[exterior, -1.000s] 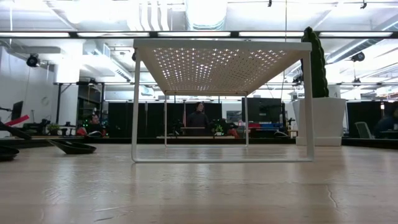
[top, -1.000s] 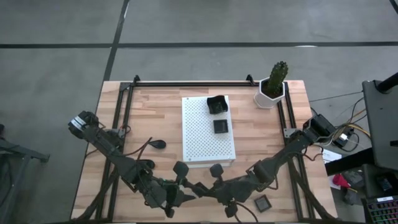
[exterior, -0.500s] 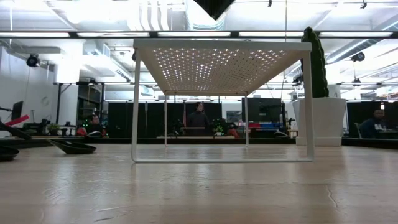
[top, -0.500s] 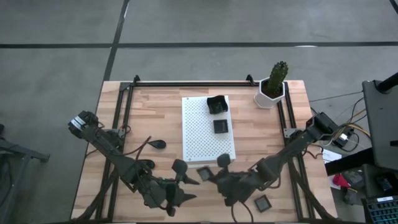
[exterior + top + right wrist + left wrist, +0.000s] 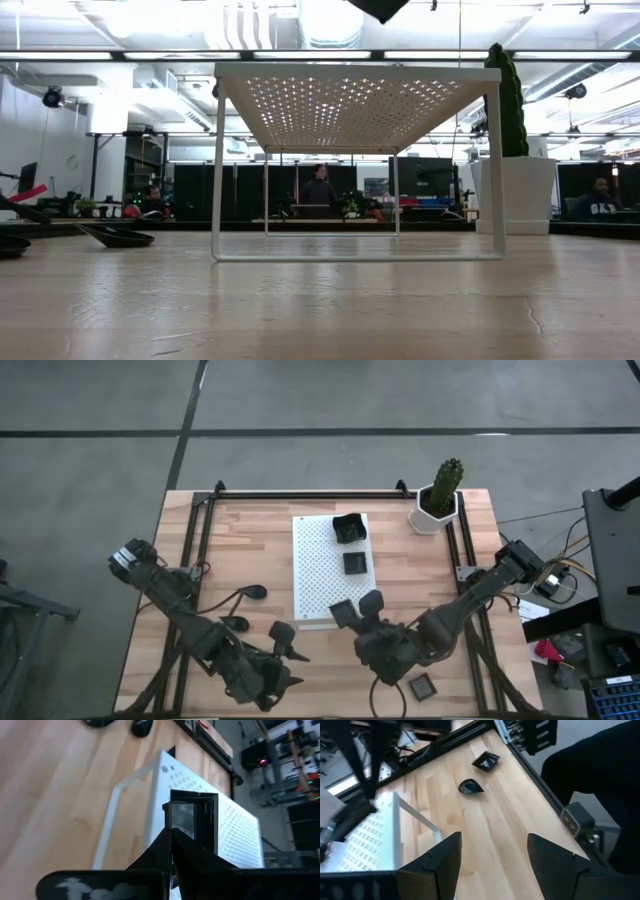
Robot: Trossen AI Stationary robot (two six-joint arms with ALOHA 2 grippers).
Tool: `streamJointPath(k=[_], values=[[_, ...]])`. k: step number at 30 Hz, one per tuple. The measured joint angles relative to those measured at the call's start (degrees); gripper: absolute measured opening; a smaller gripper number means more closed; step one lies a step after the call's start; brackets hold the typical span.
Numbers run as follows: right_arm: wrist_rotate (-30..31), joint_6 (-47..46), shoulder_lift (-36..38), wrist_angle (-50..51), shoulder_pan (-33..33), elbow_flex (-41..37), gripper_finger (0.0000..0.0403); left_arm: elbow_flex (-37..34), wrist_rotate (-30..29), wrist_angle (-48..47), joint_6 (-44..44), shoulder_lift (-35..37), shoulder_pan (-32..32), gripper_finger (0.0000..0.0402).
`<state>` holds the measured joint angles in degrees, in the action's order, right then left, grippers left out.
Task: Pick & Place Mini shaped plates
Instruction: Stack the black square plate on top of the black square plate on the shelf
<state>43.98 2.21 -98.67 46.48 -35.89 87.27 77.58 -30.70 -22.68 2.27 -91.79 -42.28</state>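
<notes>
A white perforated board stands on thin legs at the middle of the wooden bench, raised clear of the wood as the low view shows. At 2 o'clock from it a white hexagonal pot holds a green cactus. Black rails run along the bench's sides.

Two mini plates rest on the board: a cupped square one at its 12 o'clock end and a flat square one just below it. A teardrop plate and another small dark plate lie on the wood at 9 o'clock from the board. A square plate sits at 5 o'clock, near the bench's front edge.

The right pincer hangs over the board's 6 o'clock edge, clamped on a square dark plate that stands on edge between its closed fingers; the plate is glossy grey with a raised rim.

The left pincer hovers at 7 o'clock from the board over bare wood, its fingers spread apart and holding nothing.
</notes>
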Motion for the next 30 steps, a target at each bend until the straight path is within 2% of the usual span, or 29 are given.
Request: streamJointPath(k=[3,7,11,16,21,30], values=[[1.8,0.9,0.1,3.5,1.0,0.1,0.0008,0.0,0.0,-0.4,0.7,0.0,-0.9,0.022],[4.1,-3.0,0.3,10.8,3.8,0.1,0.0008,-0.1,0.0,-0.6,1.6,0.0,-1.9,0.022],[4.2,-3.2,0.5,13.2,6.7,0.1,0.0008,-0.8,0.0,-0.6,2.5,0.0,-2.6,0.022],[3.4,-1.0,0.7,13.4,10.7,-0.1,0.0008,-2.0,0.0,-0.6,4.6,0.0,-2.6,0.022],[-0.4,-0.2,0.8,13.6,14.4,-0.9,0.0008,-2.5,0.0,-0.4,5.3,0.0,-2.9,0.022],[-0.2,1.2,4.3,11.2,15.7,-5.3,0.0008,-2.5,0.0,-0.4,5.4,0.0,-3.6,0.022]])
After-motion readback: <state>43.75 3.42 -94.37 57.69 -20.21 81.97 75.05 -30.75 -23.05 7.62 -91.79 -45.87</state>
